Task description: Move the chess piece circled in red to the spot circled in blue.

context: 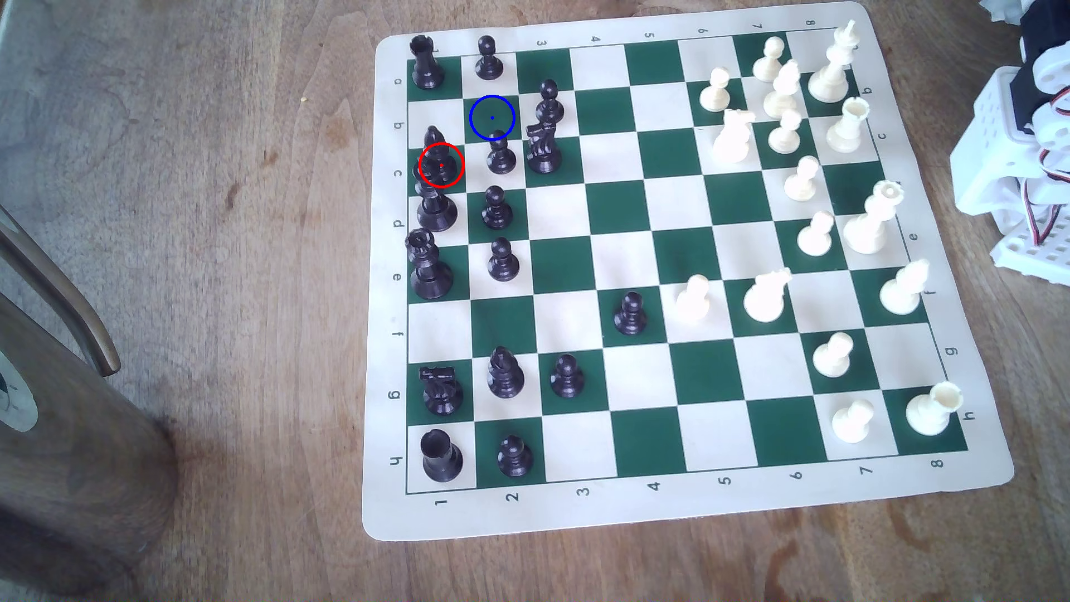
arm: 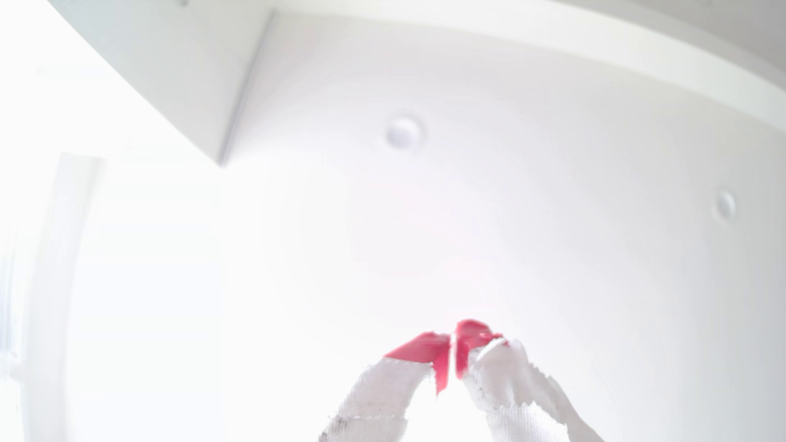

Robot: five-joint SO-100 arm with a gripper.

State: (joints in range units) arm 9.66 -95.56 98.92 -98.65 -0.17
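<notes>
Black bishop (context: 435, 151) upright on a dark green square in the c row, file 1, at the exterior view's left edge of the board, ringed in red. Base partly hidden behind the taller crowned black piece (context: 435, 209) standing just beside it on the d row. Blue-ringed green square (context: 492, 117) one file over and one row up at b2, bare, diagonal neighbour to the bishop's square. Head of a black pawn (context: 501, 155) on c2 overlapping the ring's lower edge. Black knight (context: 543, 147) on c3 close by; another black pawn (context: 489, 58) on a2 and a black rook (context: 425, 62) on a1 above the ring.

Remaining black pieces ranged down the two files at the exterior view's left, one lone black pawn (context: 630, 314) advanced to file 4. White pieces clustered at the exterior view's right. Roll-up board (context: 637, 509) flat on a wooden counter (context: 231, 231).

White arm base (context: 1025, 168) with red and black wires at the exterior view's far right, off the board, well apart from the bishop.

Wrist view: hand (arm: 452, 340) pointed up at a bright white ceiling, red tips pressed together, white-wrapped fingers (arm: 383, 395) below, nothing held between them.
</notes>
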